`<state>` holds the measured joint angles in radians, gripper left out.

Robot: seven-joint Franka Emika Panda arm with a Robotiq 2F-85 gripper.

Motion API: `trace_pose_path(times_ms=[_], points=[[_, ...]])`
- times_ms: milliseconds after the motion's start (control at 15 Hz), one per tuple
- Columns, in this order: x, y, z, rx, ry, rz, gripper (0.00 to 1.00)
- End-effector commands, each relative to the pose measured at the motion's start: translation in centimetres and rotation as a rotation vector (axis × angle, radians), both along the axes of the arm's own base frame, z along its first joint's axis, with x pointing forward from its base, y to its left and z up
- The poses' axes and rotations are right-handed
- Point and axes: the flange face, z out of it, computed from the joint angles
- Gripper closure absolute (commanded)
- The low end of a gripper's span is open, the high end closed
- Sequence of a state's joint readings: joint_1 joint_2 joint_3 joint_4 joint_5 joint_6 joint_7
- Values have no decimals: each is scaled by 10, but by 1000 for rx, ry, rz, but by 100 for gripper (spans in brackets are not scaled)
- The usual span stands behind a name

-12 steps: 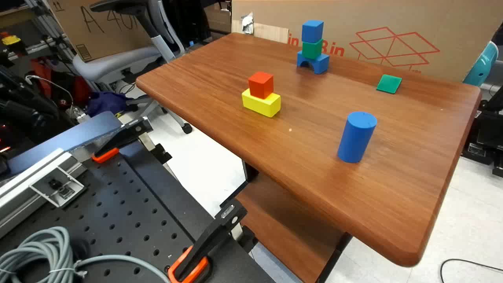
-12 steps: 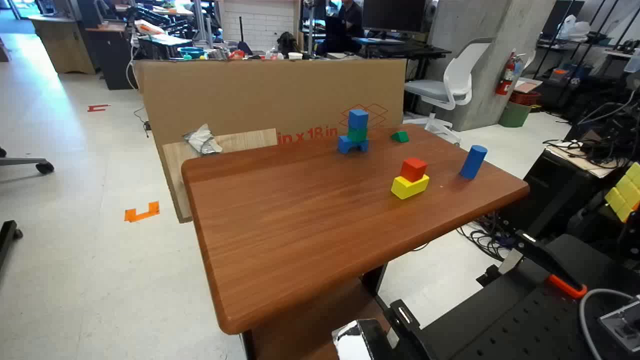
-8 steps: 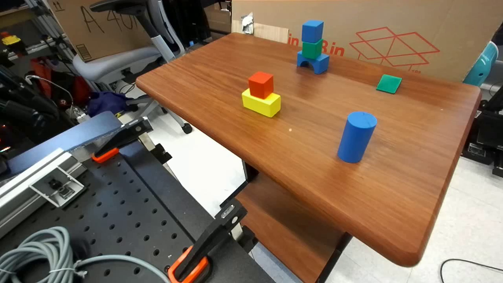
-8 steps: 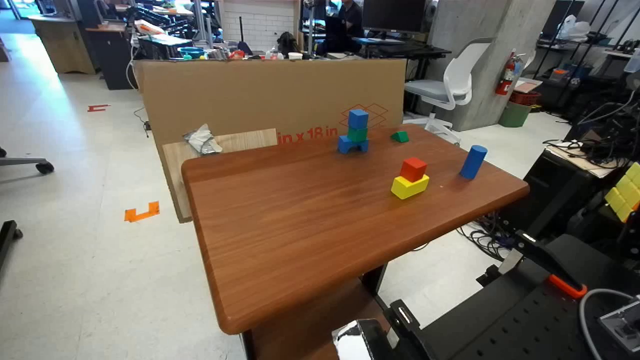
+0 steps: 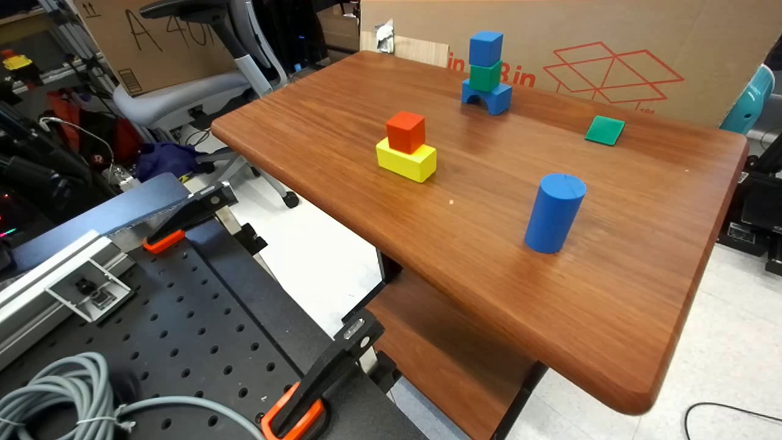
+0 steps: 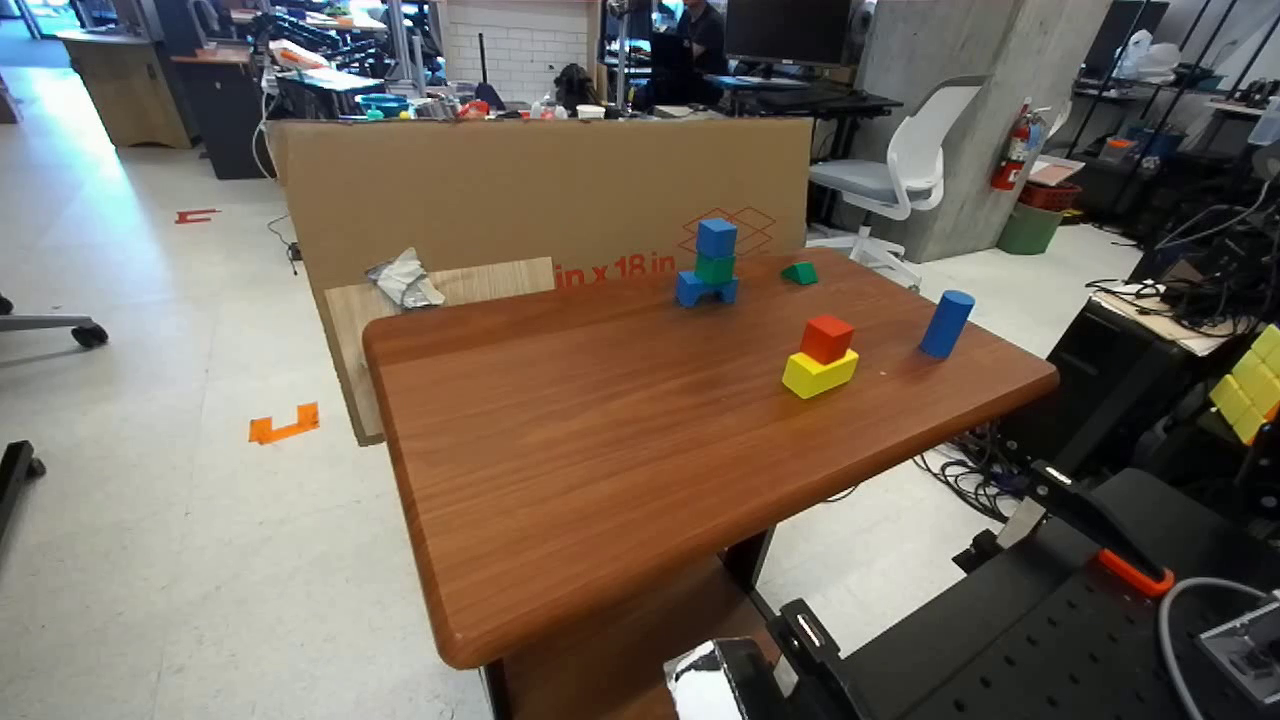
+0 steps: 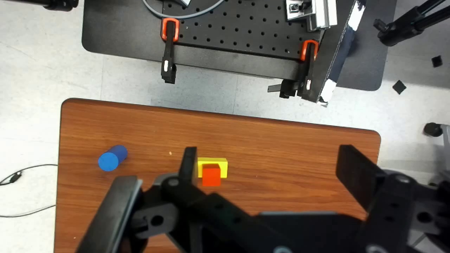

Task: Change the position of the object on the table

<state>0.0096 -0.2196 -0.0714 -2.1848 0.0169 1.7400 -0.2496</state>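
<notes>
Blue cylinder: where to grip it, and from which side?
Likely best around the upper part of the blue cylinder, bringing the tool straight down from above to close on opposite sides. It stands upright on the table, taller than wide, with a flat top and round sides. The yellow block stands apart from it, so should not crowd the approach.

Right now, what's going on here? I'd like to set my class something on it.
Nothing is being handled: the robot's black two-fingered end effector is open in the wrist view, holding nothing, and neither exterior view shows it. The plain blue cylinder, probably the piece to be moved, stands upright on the reddish-brown polished wooden table, apart from the red cube stacked on a yellow rectangular block and from the green triangular wedge.
</notes>
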Motion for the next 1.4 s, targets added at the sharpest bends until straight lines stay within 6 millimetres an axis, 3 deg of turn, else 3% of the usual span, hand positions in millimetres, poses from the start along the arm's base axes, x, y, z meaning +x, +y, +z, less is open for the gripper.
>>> trace_pose_path(times_ms=[0,200,400,1000,1333], points=[[0,0,0,0,1,0,0],[0,0,0,0,1,0,0],[5,-14,2,4,-24,-31,0],[21,-101,0,-31,-159,-132,0],[46,-134,-25,-74,-191,-134,0]])
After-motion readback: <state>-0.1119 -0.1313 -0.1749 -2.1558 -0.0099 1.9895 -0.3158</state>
